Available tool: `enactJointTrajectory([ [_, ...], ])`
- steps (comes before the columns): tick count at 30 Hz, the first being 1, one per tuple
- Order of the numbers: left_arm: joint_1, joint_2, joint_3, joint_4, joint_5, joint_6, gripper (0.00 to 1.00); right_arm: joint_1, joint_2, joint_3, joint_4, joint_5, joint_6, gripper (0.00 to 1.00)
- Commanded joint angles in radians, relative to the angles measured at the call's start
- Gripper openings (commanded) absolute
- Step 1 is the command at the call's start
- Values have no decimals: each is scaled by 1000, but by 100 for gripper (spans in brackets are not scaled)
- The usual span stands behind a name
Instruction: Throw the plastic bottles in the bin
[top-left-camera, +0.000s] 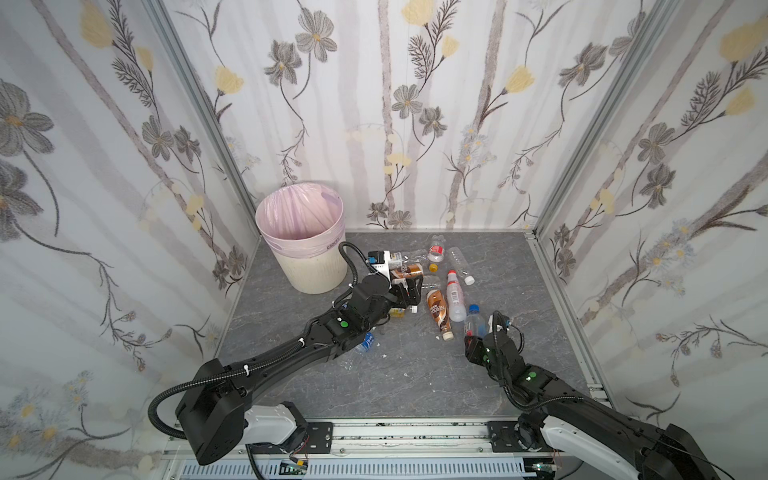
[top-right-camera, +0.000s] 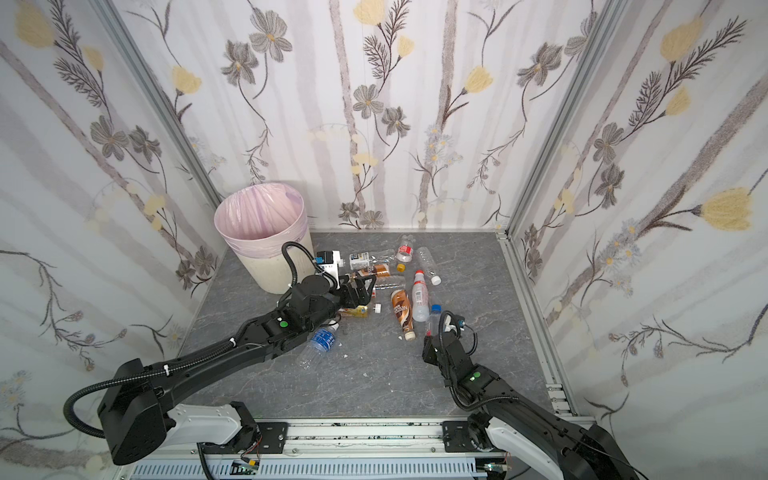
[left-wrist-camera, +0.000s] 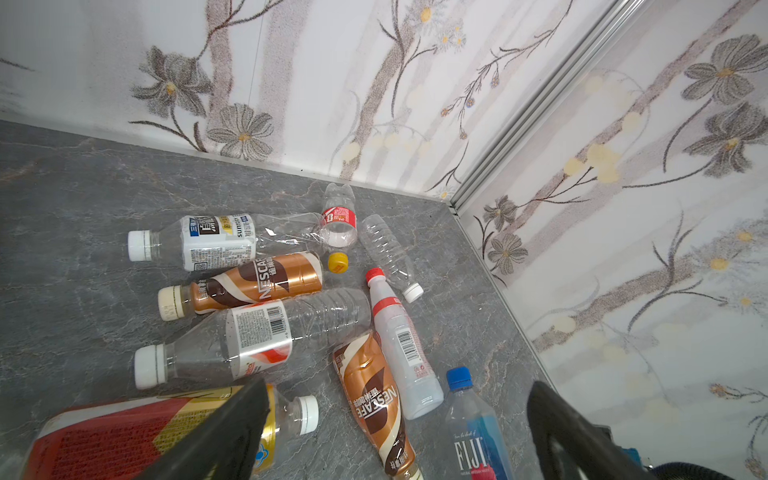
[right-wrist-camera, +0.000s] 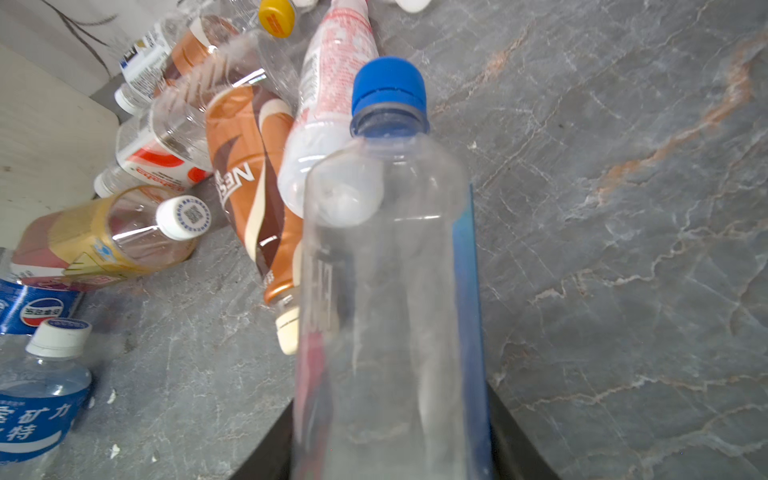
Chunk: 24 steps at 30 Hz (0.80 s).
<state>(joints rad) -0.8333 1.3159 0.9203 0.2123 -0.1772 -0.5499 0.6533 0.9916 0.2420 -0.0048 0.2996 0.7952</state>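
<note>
Walls (top-left-camera: 415, 104): white, patterned with grey-brown stems, grey flowers and pale yellow blooms; table (top-left-camera: 395, 374): dark grey marble pattern with pale and rust veins. Bin (top-left-camera: 316, 270): cream-white, its bag (top-left-camera: 297, 216) pale pink-lilac. The blue-capped bottle (right-wrist-camera: 386, 291) is clear, two coffee bottles (left-wrist-camera: 253, 284) are gold-brown with cream swirls, the milky bottle (left-wrist-camera: 399, 345) has a red cap, and the red-labelled bottle (left-wrist-camera: 340, 218) a yellow one.

Bottle clutter (top-left-camera: 438, 309) mid-floor; near floor (top-left-camera: 395, 382) bare

Approx. 11 plastic bottles (left-wrist-camera: 257, 282), 1 bin (top-left-camera: 309, 272), 1 pink liner bag (top-left-camera: 297, 216)
</note>
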Motion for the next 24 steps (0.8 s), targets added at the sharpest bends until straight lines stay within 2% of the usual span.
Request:
enactJointTrajectory([
  [1,1,12,19,22,29,-9,100,0,-11,38,-3,37,-55,49],
  [7,23,54,50,21,106,-31,100,2,27,116,49,-2,-149,49],
  [13,117,122,106,17,316,-146,100,10,113,191,144,-81,-212,48],
  [24,167,246,222,1,458,-187,100,137,269,372,197,-51,-325,49],
])
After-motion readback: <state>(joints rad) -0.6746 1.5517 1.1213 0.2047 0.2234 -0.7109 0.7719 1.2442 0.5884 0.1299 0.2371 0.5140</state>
